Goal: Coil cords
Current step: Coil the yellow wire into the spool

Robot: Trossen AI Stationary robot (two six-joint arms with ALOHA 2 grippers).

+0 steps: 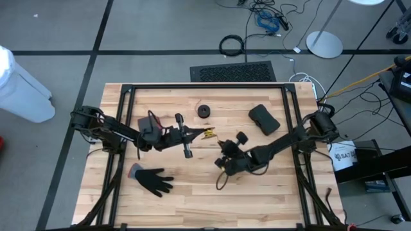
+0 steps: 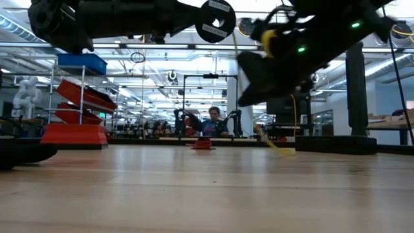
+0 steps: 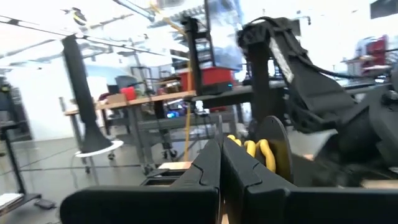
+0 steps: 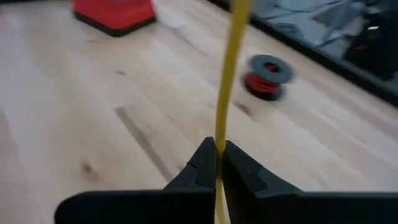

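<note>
Both arms meeting mid-surface (image 1: 192, 192), lifted off the wood. Right gripper (image 4: 217, 163) w/ fingers pinched fully together on the yellow cord (image 4: 231, 74); thin, smooth, round strand running straight out from between the tips, long axis in line w/ the fingers, taut-looking over the pale planks. Left gripper (image 3: 221, 163) w/ fingers also pressed together; yellow loops (image 3: 252, 149) bunched right past the tips, so probably clamping that end of the same cord, though exact contact hard to confirm. From above, yellow bit (image 1: 209, 133) sitting between the two grippers, left gripper (image 1: 192, 133) touching it on one side, right gripper (image 1: 226, 154) just beside and slightly nearer the front edge. Key relation: cord spanning gripper to gripper, so next wrap likely turning on the right one carrying its slack round the left-held bundle. Low view: yellow strand (image 2: 279, 145) hanging down to the surface beneath the arms. Black cable hanging in a loose thin loop from the right arm, part of the arm itself. Also on the surface: limp black glove (image 1: 153, 179), small red-and-black spool (image 4: 268, 74), soft dark pouch (image 1: 264, 119).
</note>
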